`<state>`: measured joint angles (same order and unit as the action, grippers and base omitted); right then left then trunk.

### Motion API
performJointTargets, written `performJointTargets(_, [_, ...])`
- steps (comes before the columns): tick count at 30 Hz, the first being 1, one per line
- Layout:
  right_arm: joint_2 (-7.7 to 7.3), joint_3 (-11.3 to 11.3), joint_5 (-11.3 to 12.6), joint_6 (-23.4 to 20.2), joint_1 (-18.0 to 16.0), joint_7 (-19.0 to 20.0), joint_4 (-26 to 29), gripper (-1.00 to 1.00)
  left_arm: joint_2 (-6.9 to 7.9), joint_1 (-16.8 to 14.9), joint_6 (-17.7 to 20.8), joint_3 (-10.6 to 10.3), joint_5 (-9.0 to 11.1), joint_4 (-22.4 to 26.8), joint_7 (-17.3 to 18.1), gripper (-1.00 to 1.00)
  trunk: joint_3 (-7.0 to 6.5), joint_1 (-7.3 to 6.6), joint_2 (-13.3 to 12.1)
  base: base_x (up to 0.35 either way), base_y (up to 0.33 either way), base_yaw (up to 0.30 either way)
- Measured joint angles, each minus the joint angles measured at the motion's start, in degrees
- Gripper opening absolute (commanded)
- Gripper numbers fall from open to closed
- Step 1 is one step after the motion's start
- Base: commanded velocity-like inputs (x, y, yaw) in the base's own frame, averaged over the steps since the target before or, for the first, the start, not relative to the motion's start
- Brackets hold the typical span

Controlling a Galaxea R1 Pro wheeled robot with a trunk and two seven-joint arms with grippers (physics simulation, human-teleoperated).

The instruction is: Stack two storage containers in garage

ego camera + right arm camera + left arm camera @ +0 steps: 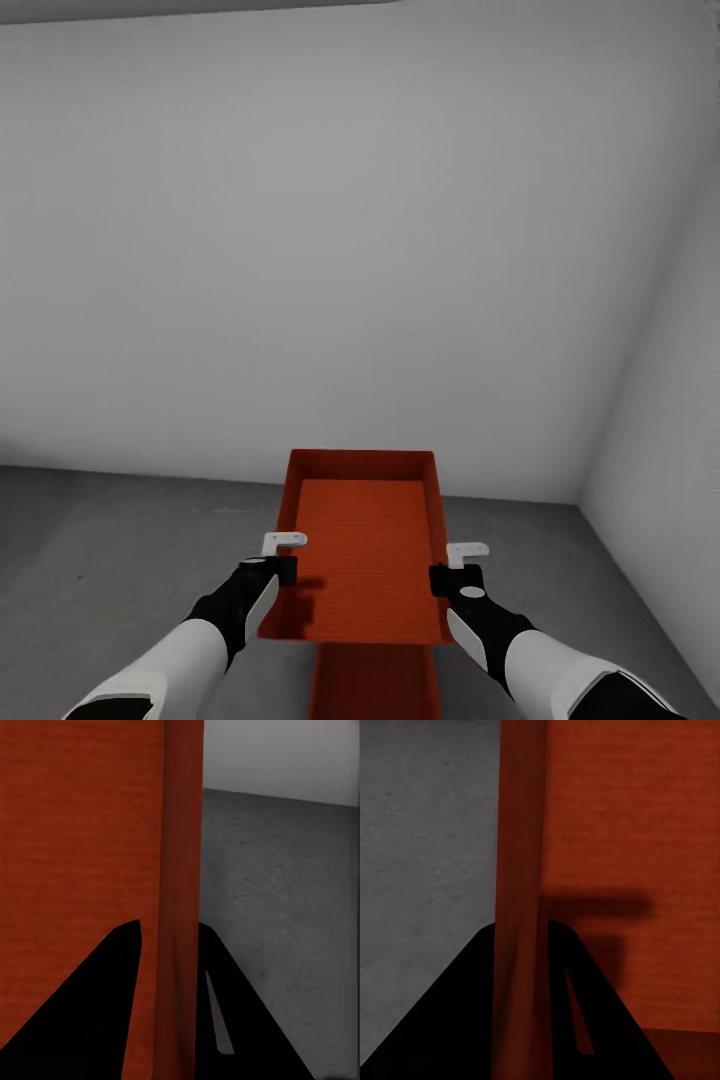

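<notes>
While both arms reach forward from the bottom of the head view, the nearest thing is a second storage container [375,685], a strip of orange-red at 6 o'clock, lying below the held one and partly covered by it; what it rests on cannot be made out, nor whether anything lies inside it.

Just above and beyond it, the upper storage container [365,560] sits at 6 o'clock between the two arms, open top up, its ribbed flat bottom bare and holding nothing. The left gripper [283,560] is clamped on the bin's left wall near the near corner; in the left wrist view the thin orange wall [519,945] runs straight between the two dark fingers [450,1020], which close against it on either side. The right gripper [452,570] grips the opposite wall in the same way, and the right wrist view shows that wall [180,945] pinched between its black fingers [90,1005], with the bin's inside to one side and grey concrete to the other.

Further out, the floor [120,540] spreads dark grey and mottled from 8 o'clock to 4 o'clock. Beyond it, the garage's pale grey back wall [330,250] fills the 12 o'clock direction, meeting a side wall [670,400] in a corner at about 3 o'clock.
</notes>
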<state>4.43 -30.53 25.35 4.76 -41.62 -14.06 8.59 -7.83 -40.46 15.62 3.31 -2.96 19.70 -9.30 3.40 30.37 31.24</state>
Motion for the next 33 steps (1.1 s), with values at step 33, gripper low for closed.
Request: performJointTargets(33, [0.0,0.11,-0.12,0.09,0.0,0.0,0.0,-1.0,0.0,-0.01,-0.08,-0.03,-0.07,0.02,0.04,-1.0,0.0,0.0,0.0,0.116,0.0,-0.085])
